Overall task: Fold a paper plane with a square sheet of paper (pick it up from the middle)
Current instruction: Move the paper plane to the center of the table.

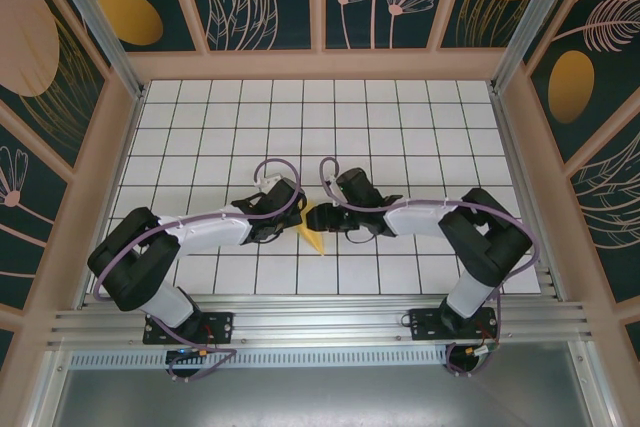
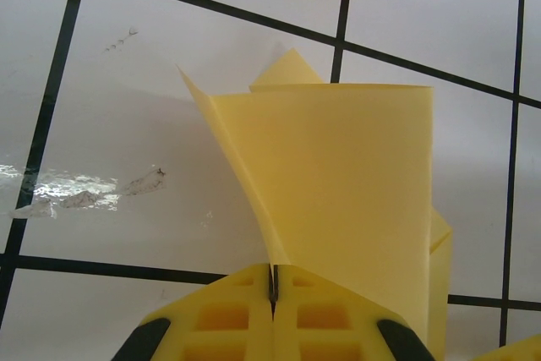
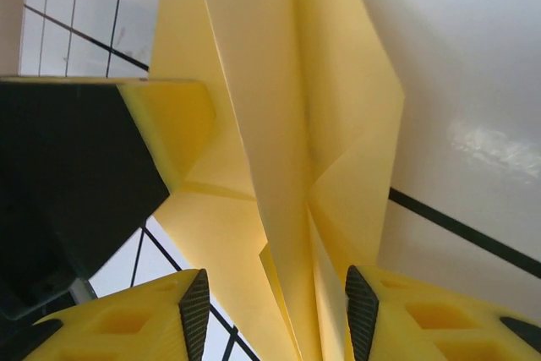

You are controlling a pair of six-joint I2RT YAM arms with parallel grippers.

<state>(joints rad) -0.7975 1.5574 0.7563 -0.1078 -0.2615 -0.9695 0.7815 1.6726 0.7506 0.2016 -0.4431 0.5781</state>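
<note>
The yellow sheet of paper (image 1: 314, 231) is folded into a narrow, pointed paper plane shape and sits between the two arms at mid-table, its tip pointing toward the near edge. My left gripper (image 1: 294, 217) is shut on one thin edge of it; in the left wrist view the jaws (image 2: 273, 281) meet on the paper (image 2: 338, 183), which curls upward. My right gripper (image 1: 323, 215) stands open around the long folds of the paper (image 3: 279, 107). Its pads (image 3: 194, 310) sit either side without pressing. A finger (image 3: 165, 124) of the left gripper shows beside the paper.
The white grid-tiled table (image 1: 400, 127) stretches away behind the arms. Wooden-framed walls (image 1: 320, 65) with leaf patterns close it in. A metal rail (image 1: 320, 322) runs along the near edge. A scuffed, shiny patch (image 2: 76, 192) marks a tile left of the paper.
</note>
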